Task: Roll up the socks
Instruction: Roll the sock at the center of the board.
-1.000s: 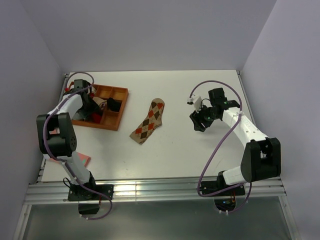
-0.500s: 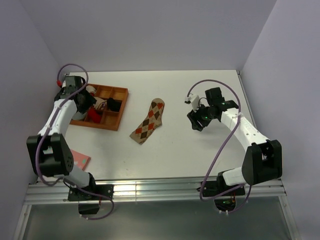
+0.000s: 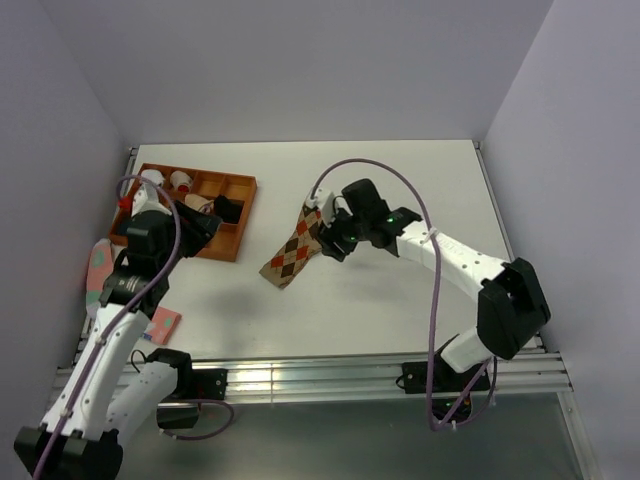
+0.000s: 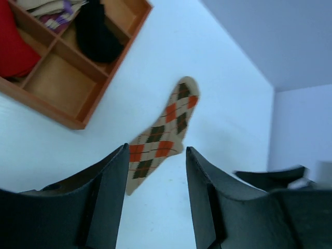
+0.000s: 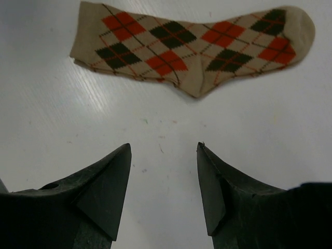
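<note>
I count one argyle sock point(image 3: 297, 245) at centre frame, and one wooden tray point(image 4: 116, 66) at upper left holding one red sock point(image 4: 13, 46) and one black bundle point(image 4: 96, 33).

Top view high overhead, left wrist oblique from farther, right wrist close above, all sharing argyle sock point(image 3: 290, 255)

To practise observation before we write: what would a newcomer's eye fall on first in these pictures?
The tan argyle sock lying flat mid-table, its red and orange diamonds loud against white. The right end effector hovers open beside it, and a wooden tray sits at the table's back left.
</note>
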`<control>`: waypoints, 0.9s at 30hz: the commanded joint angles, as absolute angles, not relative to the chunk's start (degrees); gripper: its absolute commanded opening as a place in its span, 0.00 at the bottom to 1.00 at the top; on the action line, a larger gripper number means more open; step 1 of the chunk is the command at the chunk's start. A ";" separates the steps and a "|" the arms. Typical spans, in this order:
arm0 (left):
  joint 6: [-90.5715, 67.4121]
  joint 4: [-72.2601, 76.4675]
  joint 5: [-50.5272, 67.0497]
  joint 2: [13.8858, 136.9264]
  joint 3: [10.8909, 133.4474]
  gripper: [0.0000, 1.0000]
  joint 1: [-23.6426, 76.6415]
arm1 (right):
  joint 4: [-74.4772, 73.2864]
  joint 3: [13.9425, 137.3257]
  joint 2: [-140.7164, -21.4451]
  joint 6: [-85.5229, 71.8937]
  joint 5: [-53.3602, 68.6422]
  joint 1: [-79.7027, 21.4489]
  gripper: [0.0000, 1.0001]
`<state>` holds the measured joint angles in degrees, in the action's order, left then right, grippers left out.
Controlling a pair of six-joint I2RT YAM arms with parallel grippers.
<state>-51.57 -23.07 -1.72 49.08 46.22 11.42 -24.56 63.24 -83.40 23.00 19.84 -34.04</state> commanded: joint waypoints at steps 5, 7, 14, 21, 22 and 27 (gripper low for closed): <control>-54.40 -18.19 -0.53 39.56 47.72 0.52 13.09 | -12.04 66.88 -92.89 18.20 14.42 -43.06 0.60; -54.32 -18.02 0.61 38.94 47.72 0.52 13.45 | -11.60 68.81 -95.26 17.84 13.36 -45.60 0.60; -53.26 -17.32 1.84 38.93 47.55 0.52 13.71 | -10.81 74.61 -104.67 16.18 7.74 -52.28 0.59; -52.74 -14.50 4.04 39.46 46.32 0.52 14.06 | -11.77 80.93 -110.30 13.89 2.90 -55.46 0.58; -52.47 -14.15 4.65 39.98 46.32 0.53 13.98 | -12.39 81.56 -111.35 13.36 1.68 -55.81 0.57; -51.86 -13.80 5.45 40.60 46.23 0.53 14.15 | -13.18 83.93 -114.17 12.66 -1.32 -56.69 0.56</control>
<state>-53.21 -16.80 3.70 40.53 46.17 13.87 -13.26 81.03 -113.01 14.28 2.37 -56.21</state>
